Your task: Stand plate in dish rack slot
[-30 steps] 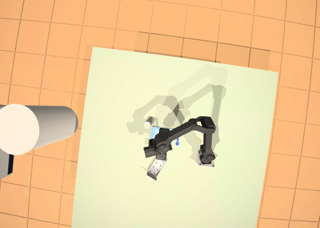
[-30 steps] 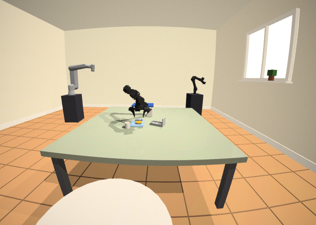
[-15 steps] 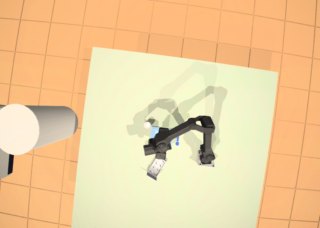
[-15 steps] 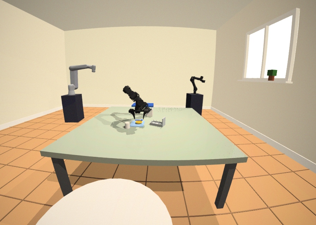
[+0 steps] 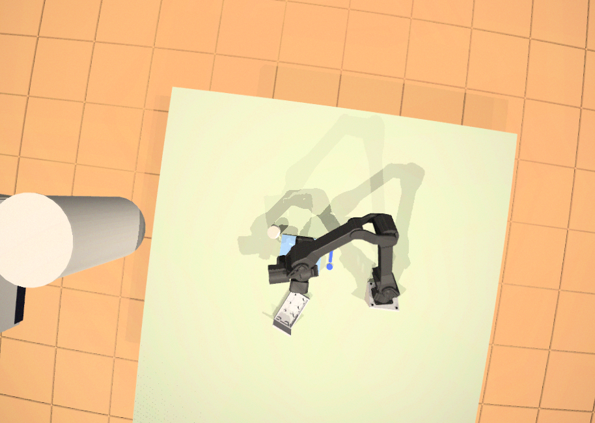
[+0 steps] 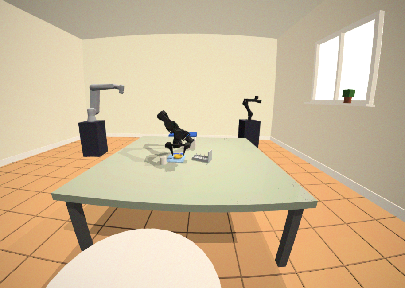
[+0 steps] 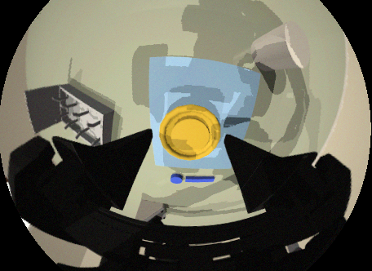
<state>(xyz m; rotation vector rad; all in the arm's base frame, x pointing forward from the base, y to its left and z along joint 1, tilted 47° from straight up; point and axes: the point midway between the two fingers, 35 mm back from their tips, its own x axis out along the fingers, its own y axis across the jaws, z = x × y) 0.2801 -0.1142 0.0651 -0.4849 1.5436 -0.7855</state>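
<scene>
The yellow plate (image 6: 177, 156) (image 7: 188, 134) lies flat on the light blue mat (image 6: 176, 160) (image 7: 204, 69); the arm hides it in the top view, where part of the mat (image 5: 288, 241) shows. My gripper (image 6: 178, 155) (image 7: 189, 135) is open, pointing down over the plate, with one fingertip on either side of it in the wrist view. Nothing is between the fingers. How high the tips are above the mat is hard to tell. The grey dish rack (image 5: 293, 308) (image 6: 201, 157) (image 7: 81, 118) stands beside the mat, with short prongs and a taller end wall; it holds no plate.
A whitish cup (image 5: 273, 231) (image 6: 163, 160) (image 7: 277, 49) stands off a mat corner. A blue spoon-like utensil (image 5: 330, 259) (image 7: 199, 179) lies on the mat's arm-base side. A dark thin shadow (image 7: 237, 122) lies on the mat beside the plate. The arm's base (image 5: 384, 301) stands farther off.
</scene>
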